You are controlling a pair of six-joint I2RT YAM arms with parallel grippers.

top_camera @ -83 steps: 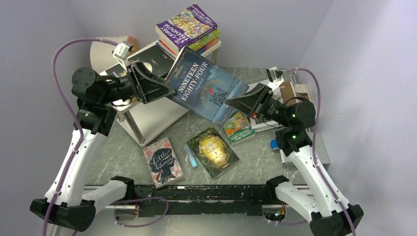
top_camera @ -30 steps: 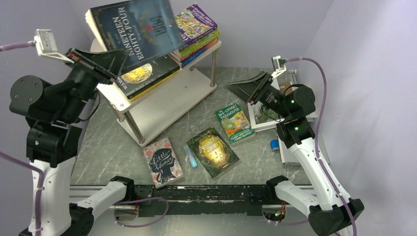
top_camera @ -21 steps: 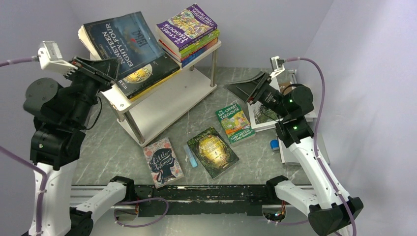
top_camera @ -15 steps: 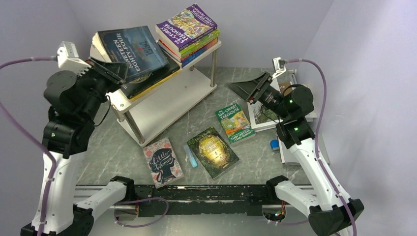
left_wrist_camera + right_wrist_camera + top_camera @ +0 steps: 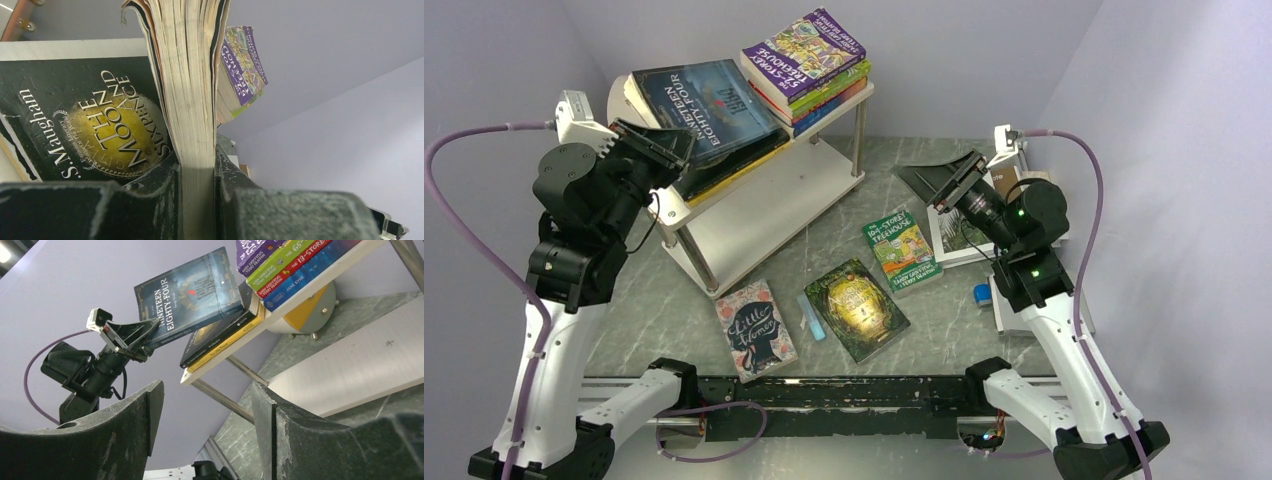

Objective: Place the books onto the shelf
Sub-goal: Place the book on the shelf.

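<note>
Nineteen Eighty-Four (image 5: 709, 100), clamped edgewise in the left end effector (image 5: 667, 152), leans over the shelf (image 5: 764, 212).

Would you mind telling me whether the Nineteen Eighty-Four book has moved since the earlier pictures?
Yes. The book, in the left gripper, went from over the table left to the shelf, top tier.

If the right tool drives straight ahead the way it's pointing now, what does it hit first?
Probably the shelf: the open, empty right tool aims at the metal post under its top board's near corner. Depth is unclear from here; up and left of that line the left tool grips Nineteen Eighty-Four.
</note>
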